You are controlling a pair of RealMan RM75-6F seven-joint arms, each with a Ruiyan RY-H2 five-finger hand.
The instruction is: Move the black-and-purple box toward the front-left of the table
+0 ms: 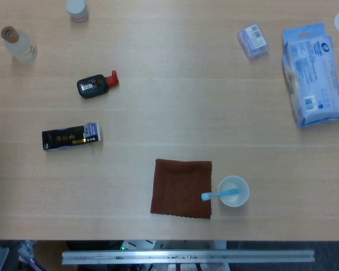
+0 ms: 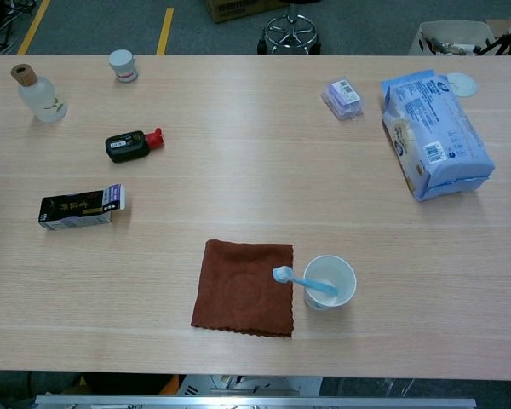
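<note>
The black-and-purple box [image 1: 71, 137] lies flat on its long side at the left of the table, its purple-and-white end pointing right. The chest view shows the same box [image 2: 81, 208] near the table's left edge, with nothing touching it. Neither hand appears in the head view or the chest view.
A black bottle with a red cap [image 1: 96, 85] lies behind the box. A clear corked bottle [image 1: 19, 44] and a small white jar [image 1: 77, 9] stand at the back left. A brown cloth [image 1: 182, 188], a cup with a toothbrush [image 1: 233, 191], a wipes pack [image 1: 313, 73] and a small purple packet [image 1: 252, 40] lie to the right.
</note>
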